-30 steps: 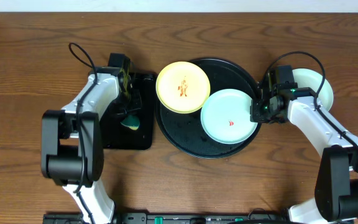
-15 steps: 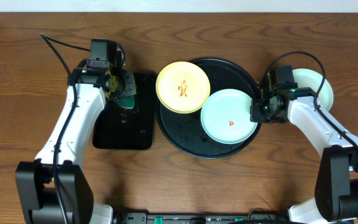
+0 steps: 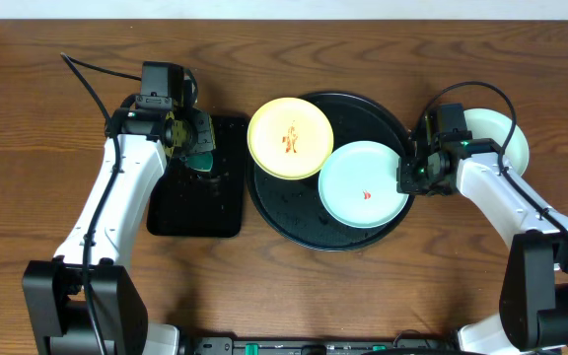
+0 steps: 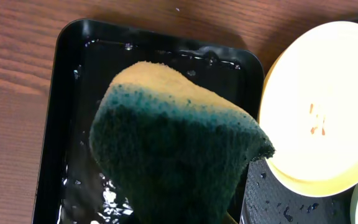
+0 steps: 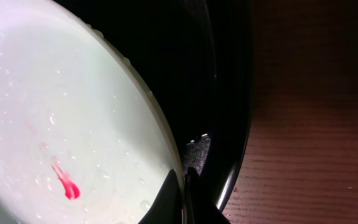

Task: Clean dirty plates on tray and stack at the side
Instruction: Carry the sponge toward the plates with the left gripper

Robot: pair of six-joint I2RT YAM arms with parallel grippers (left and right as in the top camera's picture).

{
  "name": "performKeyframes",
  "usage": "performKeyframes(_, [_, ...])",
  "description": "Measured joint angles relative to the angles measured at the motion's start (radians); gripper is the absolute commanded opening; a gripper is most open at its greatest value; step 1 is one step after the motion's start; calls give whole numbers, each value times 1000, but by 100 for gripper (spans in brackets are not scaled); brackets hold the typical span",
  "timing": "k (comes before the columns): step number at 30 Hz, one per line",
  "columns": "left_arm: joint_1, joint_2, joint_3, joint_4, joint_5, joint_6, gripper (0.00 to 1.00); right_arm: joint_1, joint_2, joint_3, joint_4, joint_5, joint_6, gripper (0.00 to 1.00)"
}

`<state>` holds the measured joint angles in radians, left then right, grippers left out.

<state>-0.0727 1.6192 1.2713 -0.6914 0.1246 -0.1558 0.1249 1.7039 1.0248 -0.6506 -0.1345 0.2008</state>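
The round black tray (image 3: 368,113) holds a pale yellow plate (image 3: 290,138) with an orange smear, overhanging its left rim, and a mint-blue plate (image 3: 363,184) with a red smear. My right gripper (image 3: 405,176) is shut on that mint-blue plate's right rim (image 5: 160,143), fingertips (image 5: 183,180) pinching it. A second mint-blue plate (image 3: 501,138) lies on the wood at the right, partly under my right arm. My left gripper (image 3: 193,146) is shut on a green-and-yellow sponge (image 4: 173,149), held above the rectangular tray; the yellow plate (image 4: 328,106) shows to its right.
A small rectangular black tray (image 3: 197,197), wet inside (image 4: 79,112), lies left of the round tray. Brown wood tabletop (image 3: 47,118) surrounds everything. Cables loop from both wrists.
My left arm lifted the sponge off the rectangular tray and swung up toward its far end. The right arm and plates have not moved.
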Motion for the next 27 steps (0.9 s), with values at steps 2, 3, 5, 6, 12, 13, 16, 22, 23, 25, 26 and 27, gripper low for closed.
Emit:
performKeyframes(2, [0,0,0,0,0,0,7,0,0,0,0,0,0,1])
performKeyframes(3, [0,0,0,0,0,0,7,0,0,0,0,0,0,1])
performKeyframes(5, [0,0,0,0,0,0,7,0,0,0,0,0,0,1])
performKeyframes(6, [0,0,0,0,0,0,7,0,0,0,0,0,0,1])
performKeyframes(12, [0,0,0,0,0,-1,7,0,0,0,0,0,0,1])
performKeyframes(13, [0,0,0,1,0,-1,8,0,0,0,0,0,0,1])
performKeyframes(16, [0,5,0,3,0,-8,8,0,0,0,0,0,0,1])
performKeyframes(22, [0,99,-1,8,14,-112,7,0,0,0,0,0,0,1])
performKeyframes(23, [0,119,-3,14,32,-129,7,0,0,0,0,0,0,1])
performKeyframes(25, [0,150,-8,35,87,-150,7,0,0,0,0,0,0,1])
performKeyframes(26, [0,160,-10,49,123,-159,7,0,0,0,0,0,0,1])
performKeyframes(27, [0,162,-10,58,156,-163,7,0,0,0,0,0,0,1])
